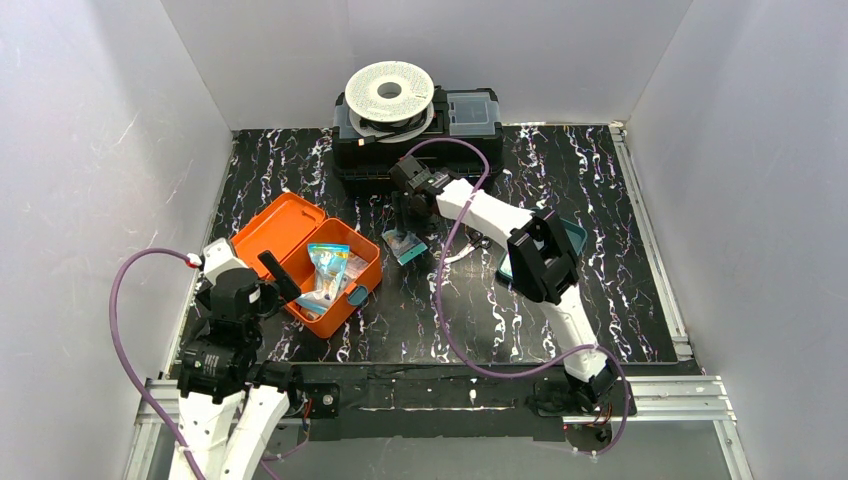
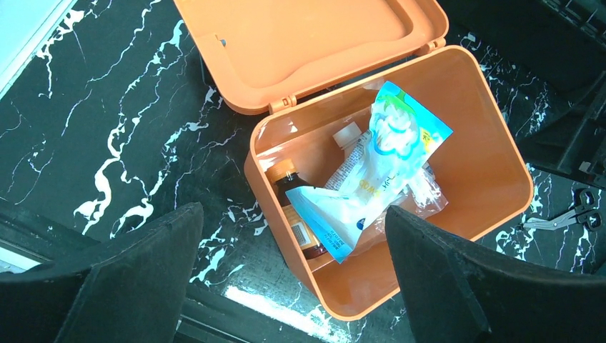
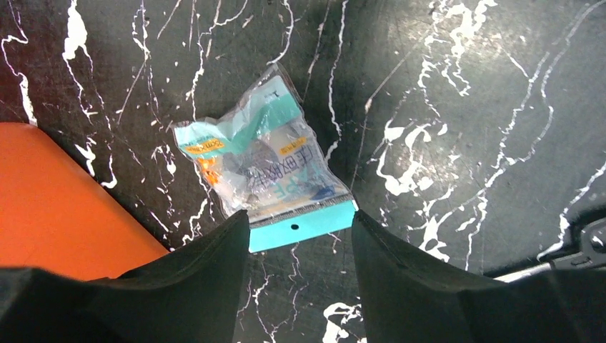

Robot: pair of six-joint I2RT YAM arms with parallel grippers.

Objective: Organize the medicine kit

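Left jaws: spread wide, holding nothing. The medicine kit point(image 2: 486, 171) lies just ahead of them, in line with the gap between the two fingers, with its lid point(image 2: 300, 43) swung fully back on the far side.

Right jaws: part open and pointing down at the bench point(image 3: 464, 107). A clear packet point(image 3: 268, 168) lies flat ahead of them. Its teal header strip fills the gap between the fingertips. The strip's two corners are hidden behind the tips, so I cannot tell whether the tips touch it. An orange wall of the kit shows beside the left finger of these jaws, apart from the packet.

Hard to make out:
- A pair of scissors point(image 2: 572, 211) lies to the right of the right jaws, cut off by the frame in that wrist view.
- A teal tray point(image 1: 578, 236) lies under the right arm and is mostly covered by it.
- Print on the packets is unreadable.

Kit contents:
- A blue-and-white sachet point(image 2: 386, 164) lies on top.
- A brown bottle point(image 2: 293, 207) with an orange cap lies beneath it.
- A white-capped item point(image 2: 348, 134) is mostly covered by the sachet.
- A crumpled clear wrapper point(image 2: 425, 196) is also inside.
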